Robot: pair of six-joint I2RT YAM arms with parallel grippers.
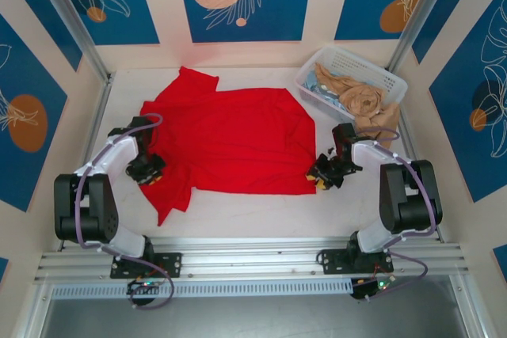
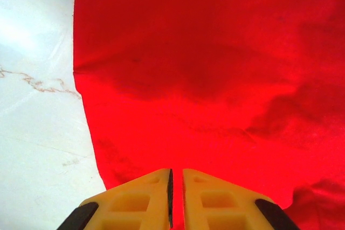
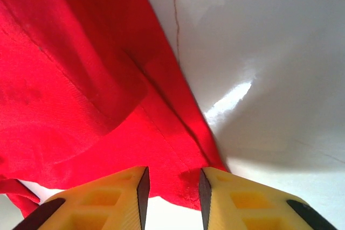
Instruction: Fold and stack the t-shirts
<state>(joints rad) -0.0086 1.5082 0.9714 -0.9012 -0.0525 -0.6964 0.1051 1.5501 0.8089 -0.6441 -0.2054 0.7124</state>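
Top external shows the t-shirt (image 1: 238, 140) spread on the table (image 1: 253, 211); your left gripper (image 1: 150, 172) hovers over it, nearly closed; your right gripper (image 1: 323, 173) straddles the hem, jaws apart; grip with both before lifting together.

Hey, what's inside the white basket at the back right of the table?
Crumpled tan cloth fills the white basket, with one end spilling over its near rim. Some light blue-grey cloth shows beneath it at the left.
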